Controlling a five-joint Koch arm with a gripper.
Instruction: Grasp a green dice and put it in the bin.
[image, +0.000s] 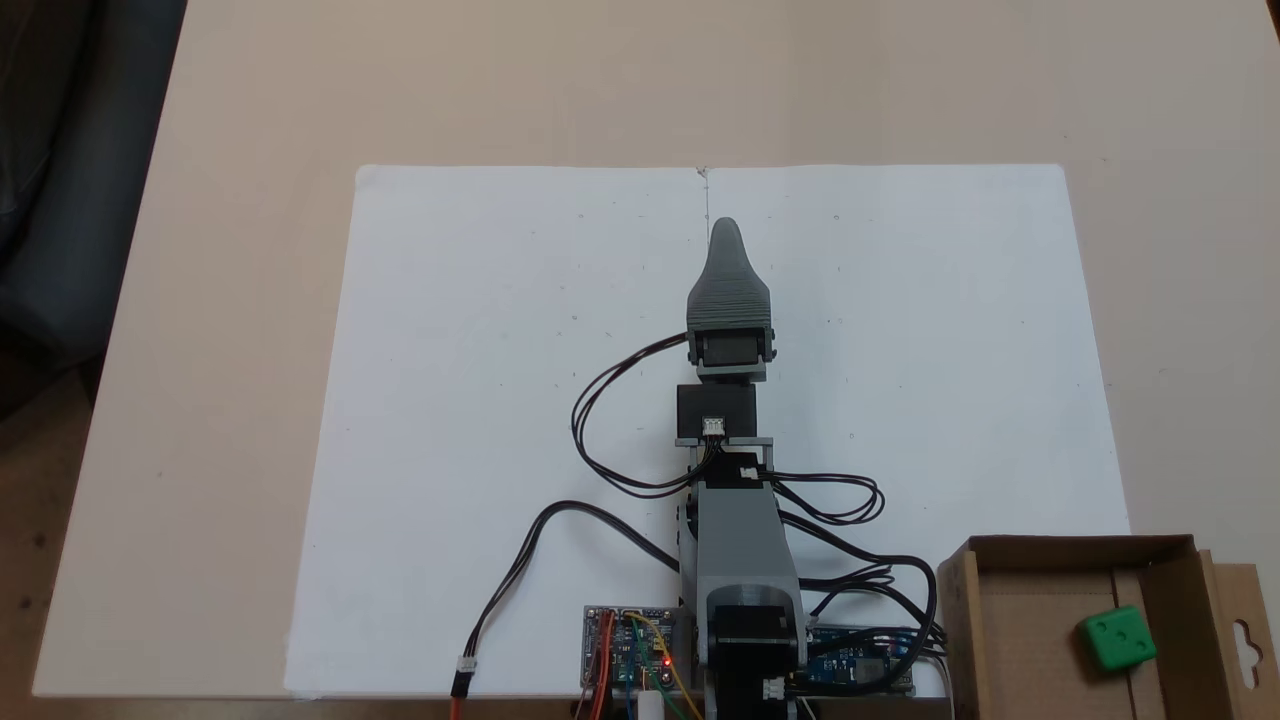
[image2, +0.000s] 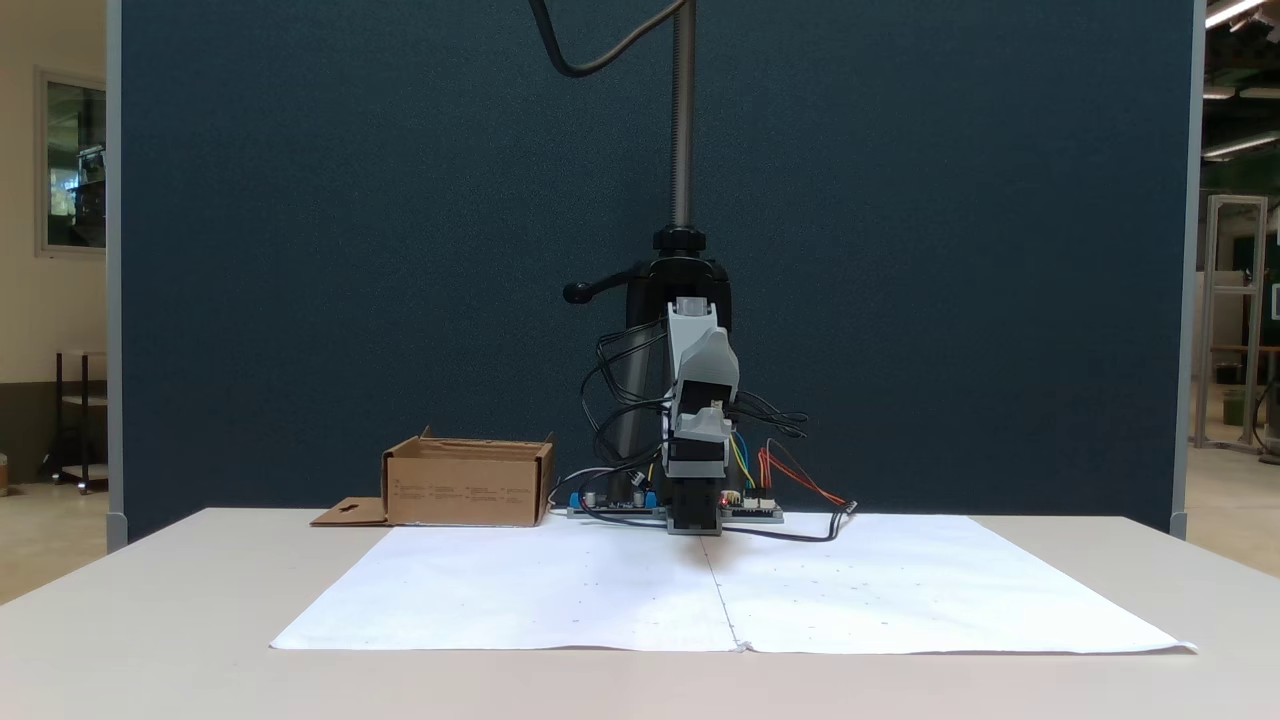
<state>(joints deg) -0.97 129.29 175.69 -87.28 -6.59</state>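
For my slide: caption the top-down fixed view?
Small bright green plastic die lies inside brown cardboard box; grey gripper rests over white paper.

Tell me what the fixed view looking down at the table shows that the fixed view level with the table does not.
From above: the green dice lying inside the bin. From table level: a blue partition and a metal pole behind the arm. Both fixed views share the bin, the white paper and the arm, whose tool I cannot read as open or shut.
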